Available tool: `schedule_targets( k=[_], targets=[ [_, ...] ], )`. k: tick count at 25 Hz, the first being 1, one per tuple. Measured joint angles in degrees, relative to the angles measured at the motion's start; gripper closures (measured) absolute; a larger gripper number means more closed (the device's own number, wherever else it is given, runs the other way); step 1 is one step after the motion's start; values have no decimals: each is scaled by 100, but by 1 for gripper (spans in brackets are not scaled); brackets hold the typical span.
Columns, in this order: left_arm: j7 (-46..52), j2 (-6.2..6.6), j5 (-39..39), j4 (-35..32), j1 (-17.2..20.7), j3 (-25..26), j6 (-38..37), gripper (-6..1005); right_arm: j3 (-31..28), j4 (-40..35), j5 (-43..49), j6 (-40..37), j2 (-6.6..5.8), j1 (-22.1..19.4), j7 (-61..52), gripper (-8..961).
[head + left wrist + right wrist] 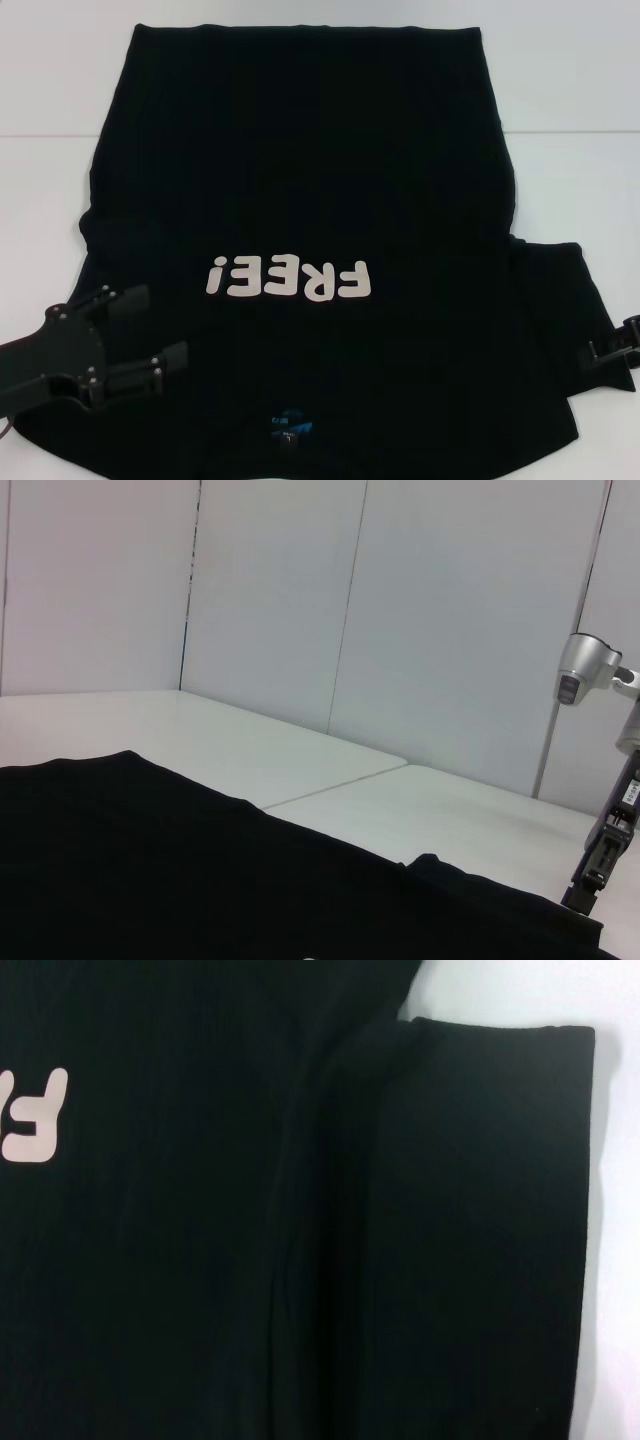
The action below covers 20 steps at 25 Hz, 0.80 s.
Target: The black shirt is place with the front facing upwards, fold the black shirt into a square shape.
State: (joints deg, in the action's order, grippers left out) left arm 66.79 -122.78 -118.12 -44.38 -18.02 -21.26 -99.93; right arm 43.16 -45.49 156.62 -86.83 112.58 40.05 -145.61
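Black cotton fills the middle of the white counter (580,170): the black shirt (300,180) lies flat, front up, collar toward the near edge and hem toward the far edge, the left sleeve already folded in by the look of it. So this reads as the grab for the right sleeve. The left gripper (160,325) sits over the shoulder area at the near left corner, jaws spread and holding nothing. The right gripper (612,352) is at the outer edge of the right sleeve (480,1210) near the right edge of the counter; whether its jaws are spread or closed, I cannot tell. Next, as I judge it, the right gripper needs to pinch cloth at the right sleeve and carry it inward without dragging the body askew. Writing: pale "FREE!" lettering (290,280) across the chest, upside down from the head view. A small blue neck label (290,425) shows at the collar, its print too small to read.
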Motion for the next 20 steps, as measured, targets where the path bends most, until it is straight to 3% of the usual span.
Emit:
schedule_targets(
  k=[20],
  targets=[
    [0, 0, 0, 0, 18, 0, 0, 65, 35, 205, -5, 16, 27, 175, -11, 145]
  ],
)
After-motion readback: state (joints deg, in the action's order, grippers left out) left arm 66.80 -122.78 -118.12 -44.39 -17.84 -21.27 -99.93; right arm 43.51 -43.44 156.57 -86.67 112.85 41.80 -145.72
